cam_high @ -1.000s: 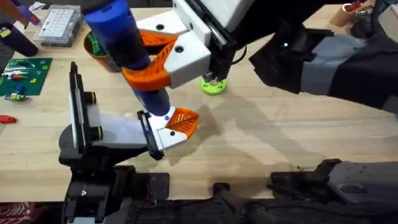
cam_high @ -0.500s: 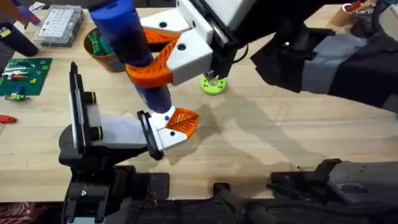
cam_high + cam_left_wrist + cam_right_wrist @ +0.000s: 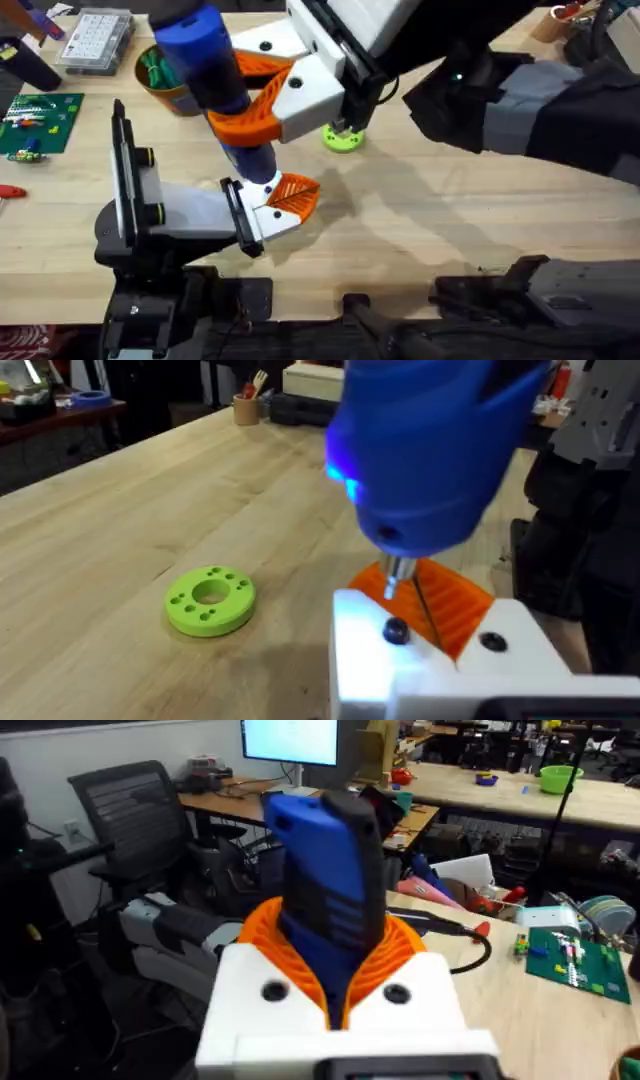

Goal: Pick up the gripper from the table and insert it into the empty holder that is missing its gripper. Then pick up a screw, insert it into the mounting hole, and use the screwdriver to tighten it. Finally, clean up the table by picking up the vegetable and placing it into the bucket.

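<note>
- One step is holding the attention: the right gripper (image 3: 255, 95) is clamping its orange pads around the screwdriver (image 3: 205, 65) and pressing the metal bit (image 3: 392, 582) down toward the small gripper (image 3: 285, 200), which is sitting seated at the black plate end of the holder (image 3: 190, 215).
- Judging from the left wrist view, the bit is standing just above a dark screw head (image 3: 396, 630) in the white base, so tightening is looking like the step in hand; whether the bit is engaged in the head I cannot tell.
- Next, the move is calling for keeping the bit upright over that screw while driving, then lifting clear without dragging the seated finger out of line.
- For the left arm, I cannot tell how its fingers are standing.
- Toward the far left of the table (image 3: 450, 230), the bucket (image 3: 150, 85) is holding some green pieces; a yellow vegetable inside is not something I can make out, since the screwdriver is covering part of it.
- Beside it, a clear parts box (image 3: 95, 40) is lying closed, and a lime-green ring (image 3: 342, 138) is resting on the wood.
</note>
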